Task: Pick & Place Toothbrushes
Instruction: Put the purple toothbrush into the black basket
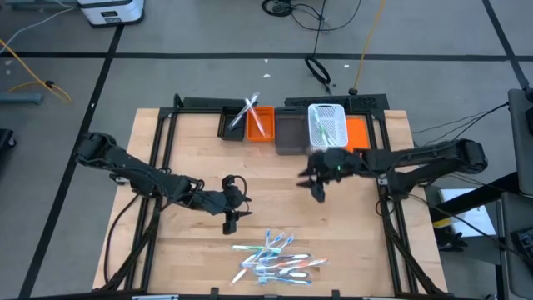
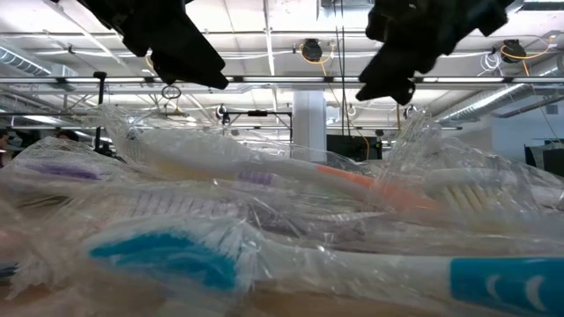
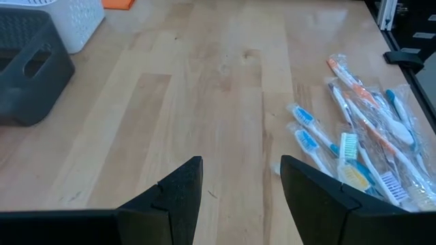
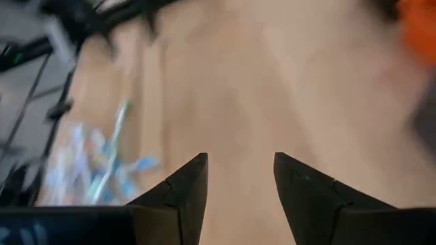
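Clear-wrapped toothbrushes (image 1: 275,260) in white, light blue, green and orange-pink lie on a pale blond wood-grain counter (image 1: 183,150). At the counter's far edge stand a bright orange bin (image 1: 265,129), a dark grey bin (image 1: 291,133), a white lattice-patterned basket (image 1: 327,123) and a black bin (image 1: 232,125). Both arms are black, over a grey floor (image 1: 200,79) crossed by dark lines.

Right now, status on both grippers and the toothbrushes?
Left gripper open, empty, over bare wood near the toothbrushes. Right gripper open, empty, near the bins. Path clear.
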Motion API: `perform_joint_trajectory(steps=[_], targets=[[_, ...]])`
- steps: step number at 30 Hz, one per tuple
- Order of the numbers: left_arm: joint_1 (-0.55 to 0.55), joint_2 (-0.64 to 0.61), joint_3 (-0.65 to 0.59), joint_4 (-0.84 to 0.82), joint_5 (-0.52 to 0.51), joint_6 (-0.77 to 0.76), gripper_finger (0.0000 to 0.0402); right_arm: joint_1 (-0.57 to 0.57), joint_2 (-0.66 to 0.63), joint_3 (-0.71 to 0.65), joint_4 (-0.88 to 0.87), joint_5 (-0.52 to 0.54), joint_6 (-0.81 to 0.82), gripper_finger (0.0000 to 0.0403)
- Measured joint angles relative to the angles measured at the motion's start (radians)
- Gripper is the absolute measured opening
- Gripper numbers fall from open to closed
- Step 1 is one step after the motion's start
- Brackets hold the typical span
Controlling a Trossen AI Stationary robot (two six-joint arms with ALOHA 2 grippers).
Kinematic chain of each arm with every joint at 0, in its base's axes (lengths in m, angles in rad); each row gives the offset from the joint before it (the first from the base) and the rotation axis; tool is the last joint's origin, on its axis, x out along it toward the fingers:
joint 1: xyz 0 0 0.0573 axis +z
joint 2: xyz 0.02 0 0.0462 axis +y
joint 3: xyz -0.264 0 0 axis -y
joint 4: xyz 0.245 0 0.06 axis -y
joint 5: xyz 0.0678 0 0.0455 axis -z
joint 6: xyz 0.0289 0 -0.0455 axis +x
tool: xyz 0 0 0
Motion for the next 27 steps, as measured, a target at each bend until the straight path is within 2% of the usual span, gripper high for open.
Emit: perform_joint_trajectory(steps=[3,8,12,16,23,27], targets=[[0.000,0.000,0.000,0.000,0.000,0.002,0.0200,0.087,0.000,-0.049,0.034,0.015,0.044,0.0160],[0.000,0.000,0.000,0.000,0.000,0.006,0.0200,0.240,0.022,-0.174,0.211,0.059,0.111,0.0160],[0.001,0.000,0.000,0.001,-0.002,0.006,0.0200,0.353,0.072,-0.245,0.337,0.168,0.144,0.0160],[0.002,0.000,0.000,0.001,-0.003,0.006,0.0200,0.437,0.163,-0.253,0.402,0.232,0.192,0.0160],[0.002,0.000,0.000,0.001,-0.003,0.030,0.0200,0.533,0.349,-0.253,0.651,0.243,0.209,0.0160],[0.002,0.000,0.000,0.001,-0.003,0.032,0.0200,0.568,0.433,-0.238,0.728,0.269,0.212,0.0160]])
